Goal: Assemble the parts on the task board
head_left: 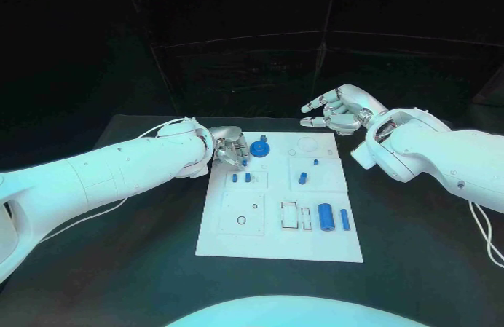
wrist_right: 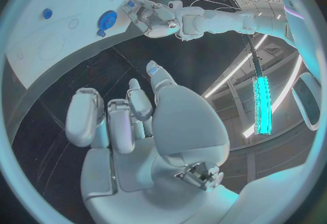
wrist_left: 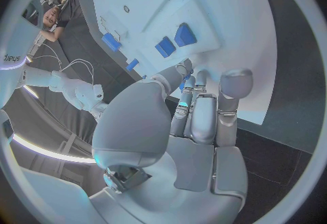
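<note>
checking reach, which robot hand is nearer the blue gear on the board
Left. The left robot hand sits at the task board's far left corner, right beside the blue gear. The right robot hand hovers off the board, beyond its far right corner.

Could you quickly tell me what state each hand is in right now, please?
Left hand: at the task board's far left corner beside the blue gear; cannot tell whether it holds anything.
Right hand: open, holding nothing, beyond the board's far edge.
</note>
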Available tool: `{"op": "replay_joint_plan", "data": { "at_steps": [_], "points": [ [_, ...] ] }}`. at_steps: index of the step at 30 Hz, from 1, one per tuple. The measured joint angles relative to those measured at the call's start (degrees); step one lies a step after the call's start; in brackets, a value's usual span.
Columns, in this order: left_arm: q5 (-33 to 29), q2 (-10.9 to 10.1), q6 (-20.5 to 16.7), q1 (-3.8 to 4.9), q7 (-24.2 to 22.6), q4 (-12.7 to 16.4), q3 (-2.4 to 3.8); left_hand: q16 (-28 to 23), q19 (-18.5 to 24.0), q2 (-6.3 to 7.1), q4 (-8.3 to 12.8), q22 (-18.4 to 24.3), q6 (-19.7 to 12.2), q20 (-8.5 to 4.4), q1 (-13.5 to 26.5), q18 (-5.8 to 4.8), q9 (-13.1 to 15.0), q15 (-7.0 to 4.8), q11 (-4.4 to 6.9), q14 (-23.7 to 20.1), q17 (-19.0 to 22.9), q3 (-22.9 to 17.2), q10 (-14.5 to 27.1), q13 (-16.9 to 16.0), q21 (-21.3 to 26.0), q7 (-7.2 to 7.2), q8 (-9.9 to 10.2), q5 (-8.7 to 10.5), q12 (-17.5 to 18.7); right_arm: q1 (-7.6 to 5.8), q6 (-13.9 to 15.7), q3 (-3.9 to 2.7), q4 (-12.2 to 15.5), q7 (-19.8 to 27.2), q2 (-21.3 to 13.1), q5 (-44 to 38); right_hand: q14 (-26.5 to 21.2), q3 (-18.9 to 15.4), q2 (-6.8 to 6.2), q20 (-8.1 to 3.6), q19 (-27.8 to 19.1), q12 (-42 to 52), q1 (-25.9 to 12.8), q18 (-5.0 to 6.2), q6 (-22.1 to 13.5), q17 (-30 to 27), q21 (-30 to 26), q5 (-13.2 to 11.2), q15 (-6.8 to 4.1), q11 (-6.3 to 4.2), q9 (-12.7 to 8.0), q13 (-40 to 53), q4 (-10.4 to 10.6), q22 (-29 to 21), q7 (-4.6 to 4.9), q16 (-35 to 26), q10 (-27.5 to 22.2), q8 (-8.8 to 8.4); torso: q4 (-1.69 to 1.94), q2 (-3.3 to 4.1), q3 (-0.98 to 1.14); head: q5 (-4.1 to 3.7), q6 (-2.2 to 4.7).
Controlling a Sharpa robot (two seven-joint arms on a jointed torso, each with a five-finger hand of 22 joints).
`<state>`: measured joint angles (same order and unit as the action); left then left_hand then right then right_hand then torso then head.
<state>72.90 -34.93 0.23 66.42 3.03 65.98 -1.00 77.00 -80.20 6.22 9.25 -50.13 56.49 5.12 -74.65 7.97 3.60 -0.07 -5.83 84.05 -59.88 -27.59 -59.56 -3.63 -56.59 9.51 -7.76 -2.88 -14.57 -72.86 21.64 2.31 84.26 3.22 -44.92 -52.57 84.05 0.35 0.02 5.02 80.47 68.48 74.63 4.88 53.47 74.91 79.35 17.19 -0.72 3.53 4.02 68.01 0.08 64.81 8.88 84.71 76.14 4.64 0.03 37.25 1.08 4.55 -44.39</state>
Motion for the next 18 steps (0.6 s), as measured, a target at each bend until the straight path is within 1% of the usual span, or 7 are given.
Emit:
{"op": "replay_joint_plan", "data": {
  "at_steps": [3, 6, 7, 8, 10, 16, 18],
  "points": [
    [0.00, -0.31, -0.09, 0.00, 0.01, 0.27, 0.00, 0.00, 0.21, 0.30, 0.24, 0.16, -0.32, 0.21, -0.31, 0.00, 0.03, 0.22, -0.21, -0.18, 0.46, 0.24, 1.46, 0.00, 0.00, 0.32, 0.25, 0.00, 0.66, 0.00, -0.24, 0.00, -0.39, -0.37, -0.02, -0.18, 0.00, -0.01, 0.26, 0.06, -1.11, -7.03, 0.26, 0.00, 0.00, -0.17, -1.16, 0.00, 0.00, 0.03, 0.00, -6.62, -0.01, -1.73, 0.00, -1.78, -4.75, 0.00, 0.00, 0.00, -0.01, -0.09, 0.00],
    [-0.08, -0.89, -0.35, -0.02, 0.01, 0.60, 0.01, 0.00, 0.43, 0.89, 0.90, 0.76, -1.28, 0.42, -0.79, 0.01, 0.03, 0.41, -0.53, 0.01, 1.01, 0.89, 3.44, 0.00, 0.39, 0.59, 1.07, 0.00, 1.54, 0.00, -0.84, 0.00, -1.14, -1.09, -0.06, -0.78, 0.00, 0.26, 0.74, -0.12, -2.60, -20.17, 0.92, 0.00, 0.64, -3.26, -2.99, 0.00, 0.00, -0.11, 0.02, -18.66, -0.59, -5.13, -0.25, -4.31, -12.97, 0.25, 0.00, 0.00, -0.03, -0.13, 0.00],
    [-0.14, -1.21, -0.54, -0.02, 0.01, 0.74, 0.02, -0.03, 0.57, 1.11, 1.12, 0.96, -1.67, 0.57, -0.67, 0.01, 0.03, 0.54, -0.69, -0.12, 1.16, 1.12, 4.25, 0.00, 0.69, 0.61, 1.09, 0.00, 1.77, 0.00, -1.18, 0.00, -1.48, -1.40, -0.09, -1.20, 0.00, 0.55, 0.51, -0.13, -3.24, -23.59, 1.37, 0.14, 1.35, -4.61, -3.88, 0.00, 0.00, -0.16, 0.08, -21.49, -0.88, -6.75, -0.36, -5.27, -14.84, 0.67, 0.00, 0.00, -0.04, -0.16, 0.03],
    [-0.17, -1.47, -0.70, -0.02, 0.01, 0.87, 0.04, -0.18, 0.63, 1.11, 1.28, 1.10, -1.95, 0.63, -0.67, 0.01, 0.03, 0.74, -0.75, -0.07, 1.21, 1.28, 4.89, 0.00, 0.81, 0.71, 1.32, 0.00, 1.93, 0.00, -1.48, 0.00, -1.76, -1.65, -0.11, -1.64, 0.00, 0.90, 0.50, -0.30, -3.83, -26.84, 1.99, 0.93, 2.04, -6.06, -4.71, 0.00, 0.00, -0.20, 0.17, -24.11, -1.23, -8.23, -0.47, -6.36, -16.32, 1.00, 0.00, 0.00, -0.04, -0.17, 0.04],
    [-0.25, -2.12, -1.15, -0.02, 0.00, 1.12, 0.08, -0.18, 0.51, 1.11, 1.42, 1.18, -1.94, 0.76, -0.67, 0.01, 0.03, 0.82, -0.92, 0.01, 1.22, 1.42, 5.81, 0.00, 0.86, 0.71, 1.48, 0.00, 1.93, 0.00, -2.29, 0.00, -2.40, -2.18, -0.17, -2.98, -0.12, 1.98, 0.38, -0.42, -4.11, -32.48, 2.73, 0.93, 2.86, -8.20, -5.70, 0.00, -0.13, -0.03, 0.20, -28.79, -1.67, -9.74, -0.23, -7.95, -18.38, 1.18, 0.00, 0.00, -0.04, -0.21, 0.07],
    [-1.70, -3.89, -3.32, 0.01, -0.84, 1.13, 0.65, -0.18, 0.62, 0.42, 1.42, 1.39, -1.79, 1.03, -1.36, 0.01, 0.29, 1.02, -1.03, -0.20, 1.35, 1.42, 5.93, -0.24, 0.90, 1.27, 1.48, 0.00, 1.68, 0.18, -5.31, 0.00, -4.19, -3.72, -0.27, -9.77, -0.12, 6.22, -0.24, -0.03, -3.72, -46.05, 4.47, 0.93, 5.11, -10.82, -6.15, -1.99, -0.13, 0.52, 0.15, -42.21, -3.74, -10.37, -0.03, -10.37, -16.55, 2.30, 0.00, -0.01, -0.02, -0.34, 0.13],
    [-3.74, -4.49, -4.58, 0.10, -1.93, 1.08, 0.77, -0.76, 1.09, 0.42, 1.42, 3.16, -1.12, 1.45, -1.35, 0.01, 0.37, 1.02, -1.32, -0.20, 2.67, 1.42, 5.64, -0.32, 2.69, 1.39, 1.30, 0.00, 0.99, 0.54, -6.40, 0.00, -4.58, -4.28, -0.29, -13.20, -0.12, 7.48, -0.47, 0.02, -3.67, -48.78, 4.70, 0.93, 5.62, -11.25, -6.15, -2.46, -0.12, 0.41, 0.06, -45.19, -4.28, -10.30, -0.40, -10.72, -15.24, 2.30, 0.00, -0.01, -0.01, -0.37, 0.22]
  ]
}}
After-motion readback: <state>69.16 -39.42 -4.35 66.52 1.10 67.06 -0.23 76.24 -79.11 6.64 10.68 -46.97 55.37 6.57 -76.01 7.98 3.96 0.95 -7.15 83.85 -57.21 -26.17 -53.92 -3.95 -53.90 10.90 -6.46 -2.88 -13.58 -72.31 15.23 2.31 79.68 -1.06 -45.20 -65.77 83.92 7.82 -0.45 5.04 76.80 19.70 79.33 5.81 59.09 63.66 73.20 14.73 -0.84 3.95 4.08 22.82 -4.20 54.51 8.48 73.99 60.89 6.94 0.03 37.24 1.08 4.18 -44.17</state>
